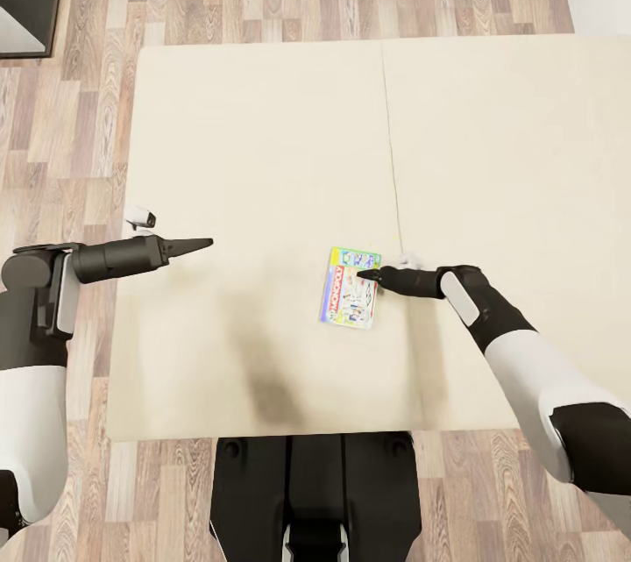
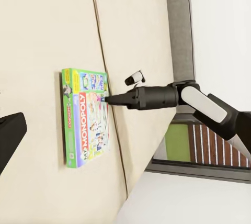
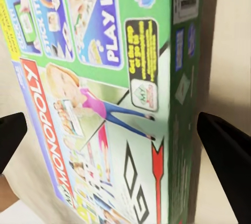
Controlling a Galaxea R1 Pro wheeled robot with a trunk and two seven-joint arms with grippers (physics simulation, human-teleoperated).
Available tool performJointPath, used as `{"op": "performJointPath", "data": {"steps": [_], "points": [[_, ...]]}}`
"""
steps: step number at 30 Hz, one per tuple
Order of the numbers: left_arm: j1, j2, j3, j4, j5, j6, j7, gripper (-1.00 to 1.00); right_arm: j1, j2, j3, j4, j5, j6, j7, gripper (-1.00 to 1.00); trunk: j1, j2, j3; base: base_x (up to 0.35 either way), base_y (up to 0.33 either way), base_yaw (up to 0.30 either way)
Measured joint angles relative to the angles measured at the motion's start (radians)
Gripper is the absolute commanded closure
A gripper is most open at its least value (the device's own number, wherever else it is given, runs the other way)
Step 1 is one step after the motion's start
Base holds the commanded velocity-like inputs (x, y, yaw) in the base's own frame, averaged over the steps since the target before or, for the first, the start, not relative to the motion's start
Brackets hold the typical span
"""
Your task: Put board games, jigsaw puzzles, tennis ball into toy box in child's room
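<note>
A white-and-green Monopoly board game point(image 1: 350, 288) point(image 2: 86, 116) point(image 3: 104, 103) lies flat on the bed point(image 1: 263, 150), toward its near edge. My right gripper point(image 1: 368, 274) point(image 2: 107, 98) point(image 3: 112, 130) is over the box, open. One of its fingers point(image 3: 225, 156) is just outside the box's right edge and the other point(image 3: 10, 135) is just outside its left edge. My left gripper point(image 1: 206, 243) hovers over the beige sheet well to the left of the box, holding nothing. One left finger point(image 2: 9, 135) shows wide to the side, so it is open.
A seam point(image 1: 390, 150) runs down the beige sheet just right of the box. Wood-plank floor point(image 1: 70, 124) surrounds the bed on the left and far sides. A dark unit point(image 1: 22, 10) stands at the far left corner. My base point(image 1: 315, 492) is against the bed's near edge.
</note>
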Motion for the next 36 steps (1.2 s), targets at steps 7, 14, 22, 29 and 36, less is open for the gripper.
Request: {"op": "performJointPath", "data": {"steps": [7,14,22,29,36], "points": [[0.0,0.001,0.0,0.002,0.0,-0.001,0.0,-1.0,0.0,0.003,0.0,0.001,0.003,0.0,0.0,-1.0,0.0,0.0,0.0,0.0,0.062,0.0],[0.0,0.0,0.0,0.003,0.0,-0.002,0.0,-1.0,0.0,0.003,0.0,0.0,0.001,0.0,0.0,-1.0,0.0,0.0,0.0,0.0,0.018,0.0],[0.0,-0.002,0.0,0.003,0.0,-0.001,0.0,-1.0,0.001,0.004,0.0,0.0,0.003,-0.003,0.0,-1.0,0.0,0.0,0.0,0.0,0.022,0.0],[0.0,-0.002,0.0,0.004,0.0,-0.001,0.0,-1.0,0.0,0.004,0.0,0.0,0.003,-0.004,0.0,-1.0,0.0,0.0,0.0,0.0,0.052,0.0],[0.0,-0.002,0.0,0.004,0.0,-0.001,0.0,-1.0,0.001,0.005,0.001,0.0,0.003,-0.006,0.0,-1.0,0.0,0.0,0.0,0.0,0.086,0.0]]}}
